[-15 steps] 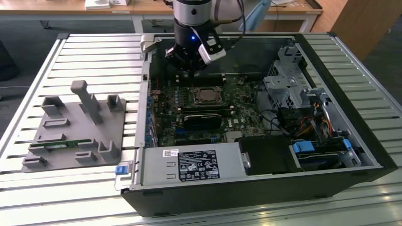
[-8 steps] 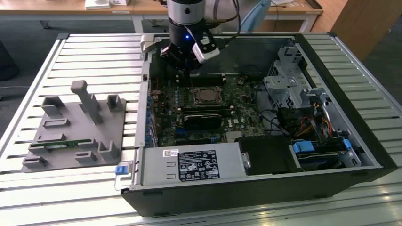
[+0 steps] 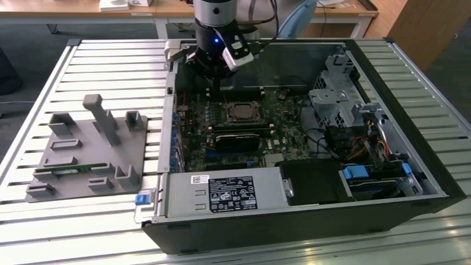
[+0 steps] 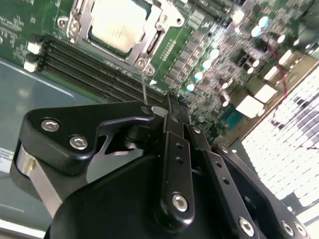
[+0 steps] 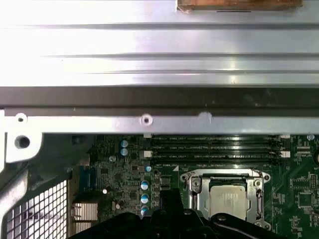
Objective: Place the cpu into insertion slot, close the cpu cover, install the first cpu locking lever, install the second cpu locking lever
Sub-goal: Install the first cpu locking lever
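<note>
Already the cpu (image 4: pixel 118 22) lies flat in the insertion slot (image 3: pixel 241 105), near the middle of the motherboard (image 5: pixel 114 172) inside the open computer case (image 3: pixel 294 232). The cpu cover (image 4: pixel 81 25) is down around the chip's silver top and frames it in both wrist views.

The work in hand appears to be a cpu locking lever (image 4: pixel 144 84). It is a thin bright wire rod that rises from the socket corner beside the memory slots (image 4: pixel 89 64). It stands nearly upright, its long axis running from the board straight up to the gripper (image 4: pixel 174 99). The gripper's fingers are drawn together with hardly a gap, and the rod's upper end meets them at one side of their tips. Whether the rod is nipped there or merely leans against a finger I cannot tell.

In the exterior view the gripper (image 3: pixel 213 74) hangs above the board on the side away from the power supply (image 3: pixel 224 193). The socket therefore lies below it and a little toward the power supply.

The memory slots run along the socket's side away from the power supply, just beside the lever's foot. A row of pale capacitors (image 4: pixel 199 74) stands on the board near the gripper's other flank. The drive cage (image 3: pixel 335 105) sits toward the exterior view's right, well apart. Outside the case, a grey fixture tray (image 3: pixel 88 154) rests on the slatted table (image 3: pixel 110 61) toward the exterior view's left, also well apart. Between fingertips and socket I see nothing but the rod itself.
</note>
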Robot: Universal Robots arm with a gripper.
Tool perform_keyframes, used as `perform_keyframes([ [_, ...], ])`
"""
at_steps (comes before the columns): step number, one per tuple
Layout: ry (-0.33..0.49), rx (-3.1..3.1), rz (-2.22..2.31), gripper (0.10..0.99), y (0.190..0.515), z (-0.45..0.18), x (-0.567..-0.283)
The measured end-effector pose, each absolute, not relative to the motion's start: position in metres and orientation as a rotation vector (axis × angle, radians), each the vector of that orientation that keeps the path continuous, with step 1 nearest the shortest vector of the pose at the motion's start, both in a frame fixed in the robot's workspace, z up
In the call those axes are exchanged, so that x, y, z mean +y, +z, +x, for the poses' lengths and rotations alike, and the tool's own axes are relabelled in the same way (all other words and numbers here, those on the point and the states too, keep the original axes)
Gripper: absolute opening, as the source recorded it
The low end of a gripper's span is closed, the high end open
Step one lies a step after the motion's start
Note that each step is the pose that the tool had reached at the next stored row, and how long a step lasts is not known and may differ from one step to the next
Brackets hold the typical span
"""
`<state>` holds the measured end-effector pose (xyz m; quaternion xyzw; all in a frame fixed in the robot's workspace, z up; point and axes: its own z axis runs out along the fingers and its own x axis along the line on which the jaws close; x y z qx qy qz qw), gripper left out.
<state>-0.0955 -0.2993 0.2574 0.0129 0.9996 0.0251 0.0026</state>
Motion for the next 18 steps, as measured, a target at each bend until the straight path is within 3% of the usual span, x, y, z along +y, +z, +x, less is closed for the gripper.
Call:
perform_keyframes([
  [18,0.079,3.138,0.041,0.106,0.254,-0.053,-0.291],
])
